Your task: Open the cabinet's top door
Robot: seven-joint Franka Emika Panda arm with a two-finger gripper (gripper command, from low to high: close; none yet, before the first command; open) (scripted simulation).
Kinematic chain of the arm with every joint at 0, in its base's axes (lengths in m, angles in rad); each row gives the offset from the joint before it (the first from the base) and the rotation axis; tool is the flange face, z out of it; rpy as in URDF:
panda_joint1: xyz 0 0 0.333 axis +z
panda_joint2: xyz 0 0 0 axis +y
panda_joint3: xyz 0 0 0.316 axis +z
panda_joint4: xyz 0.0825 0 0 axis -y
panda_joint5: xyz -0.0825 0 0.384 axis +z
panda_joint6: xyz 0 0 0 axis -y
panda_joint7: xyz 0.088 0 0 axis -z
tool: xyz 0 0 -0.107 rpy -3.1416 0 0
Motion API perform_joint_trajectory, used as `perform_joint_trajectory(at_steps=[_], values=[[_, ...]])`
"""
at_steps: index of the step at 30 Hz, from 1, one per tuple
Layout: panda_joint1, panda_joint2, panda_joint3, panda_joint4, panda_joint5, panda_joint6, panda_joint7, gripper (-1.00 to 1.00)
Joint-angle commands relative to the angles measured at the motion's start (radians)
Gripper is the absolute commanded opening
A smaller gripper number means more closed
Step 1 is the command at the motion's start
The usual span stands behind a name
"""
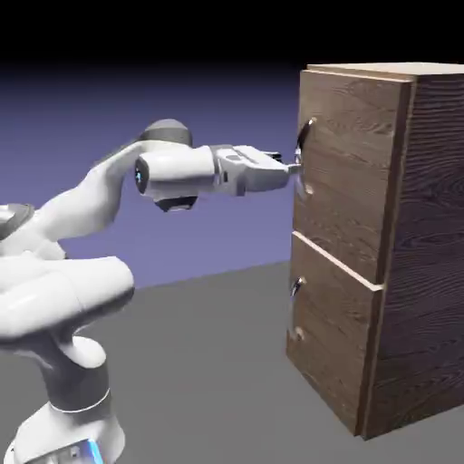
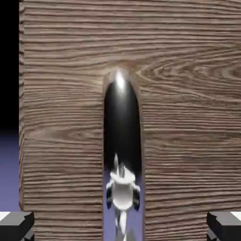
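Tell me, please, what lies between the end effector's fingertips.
In the hand view, the handle runs between the open fingertips, with bare door either side.

Grey floor [image 1: 208, 362] w/ plain blue-violet backdrop [image 1: 236, 217] behind, black up top

The tall cabinet [image 1: 335, 172] looks like dark brown wood, its grain running in fine, wavy streaks across the top door [image 2: 66, 103]. The upper handle [image 2: 121, 122] on it is metal, smooth and mirror-glossy enough to throw the robot back at me. The arm [image 1: 77, 294] at left has a smooth white shell with a soft sheen; the floor [image 1: 208, 362] looks matt grey.
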Motion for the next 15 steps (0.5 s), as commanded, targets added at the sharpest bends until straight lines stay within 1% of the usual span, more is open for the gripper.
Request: perform_joint_trajectory(at_steps=[1,2,3,9,15], values=[[0.000,0.000,0.000,0.000,0.000,0.000,0.000,0.00],[0.000,0.000,0.000,0.000,0.000,0.000,0.000,-1.00],[0.000,0.000,0.000,0.000,0.000,0.000,0.000,-1.00],[0.046,0.000,-0.113,-0.156,0.016,-0.261,-0.127,-1.00],[0.005,0.000,-0.227,-0.257,-0.010,-0.522,-0.198,-1.00]])
